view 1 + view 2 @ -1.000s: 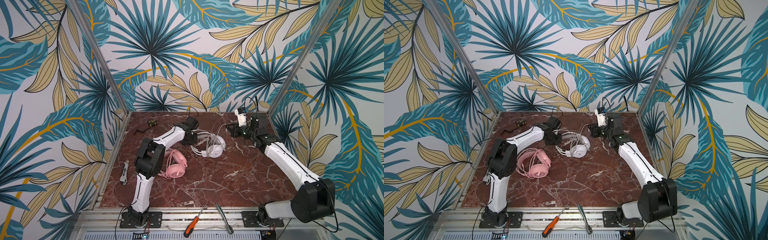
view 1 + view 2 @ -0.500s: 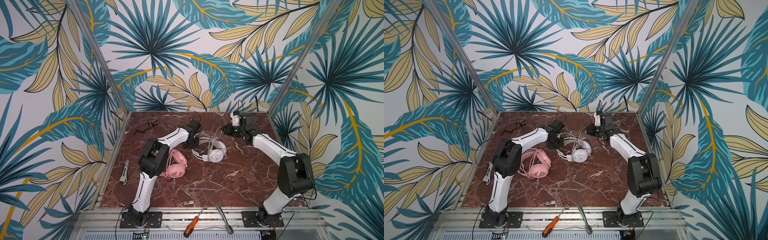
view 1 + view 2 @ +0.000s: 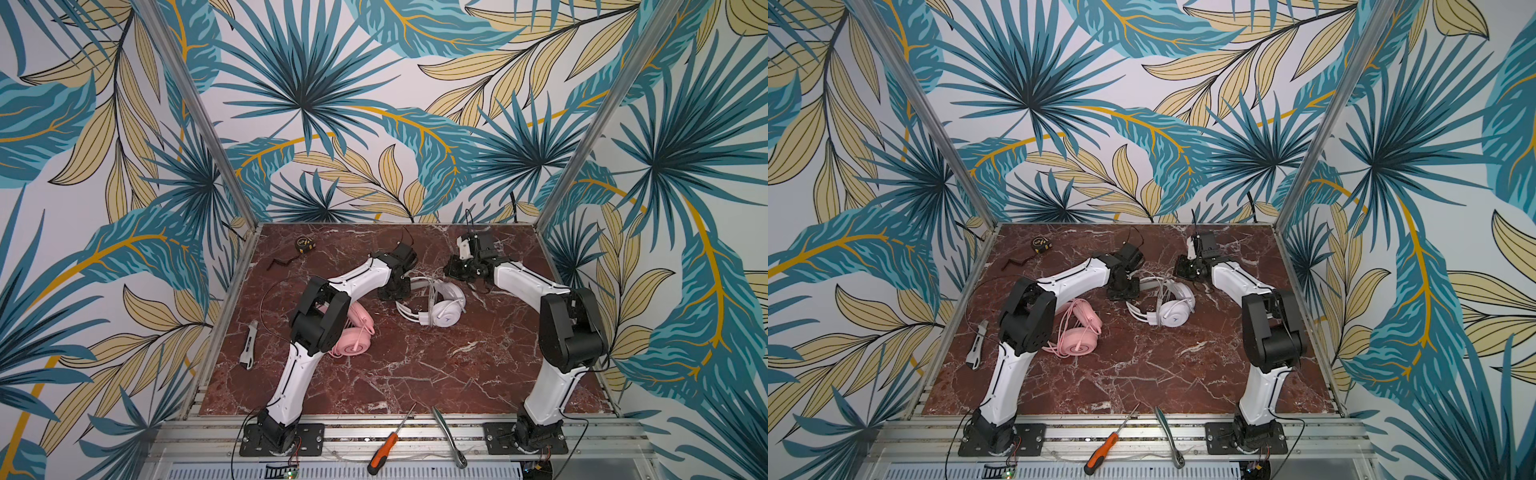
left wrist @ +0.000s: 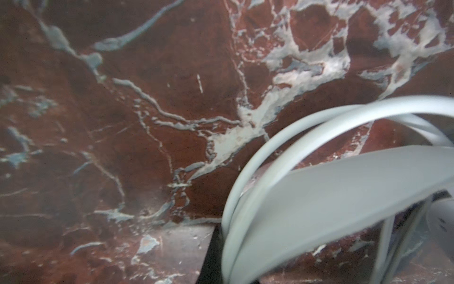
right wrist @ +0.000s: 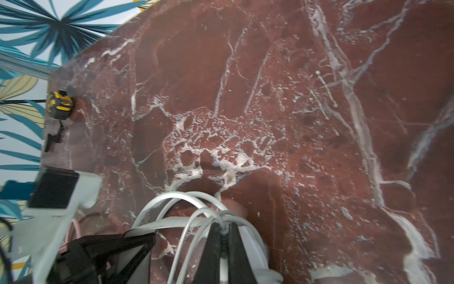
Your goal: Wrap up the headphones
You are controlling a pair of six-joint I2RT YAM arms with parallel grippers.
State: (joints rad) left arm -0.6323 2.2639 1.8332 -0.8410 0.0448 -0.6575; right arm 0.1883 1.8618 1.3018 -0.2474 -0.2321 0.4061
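The white headphones (image 3: 446,316) (image 3: 1173,313) lie in the middle of the marble table, cups near, headband toward the left arm. My left gripper (image 3: 395,293) (image 3: 1123,289) is shut on the white headband (image 4: 344,186), and one black finger (image 4: 210,258) shows beside it. My right gripper (image 3: 459,272) (image 3: 1190,270) (image 5: 224,228) stands just behind the cups, shut on the thin white cable (image 5: 205,210), which loops over the headband. The pink headphones (image 3: 353,343) (image 3: 1077,340) lie untouched beside the left arm's elbow.
A yellow tape measure (image 3: 304,244) (image 5: 60,104) and a small black tool (image 3: 280,262) sit at the back left. A utility knife (image 3: 249,351) lies by the left edge. An orange screwdriver (image 3: 384,451) and a ratchet (image 3: 449,436) rest on the front rail.
The right arm's elbow has folded up and back toward its base. Its gripper has slid a little left and nearer to the white cups, still pinching the cable. The left grip holds.
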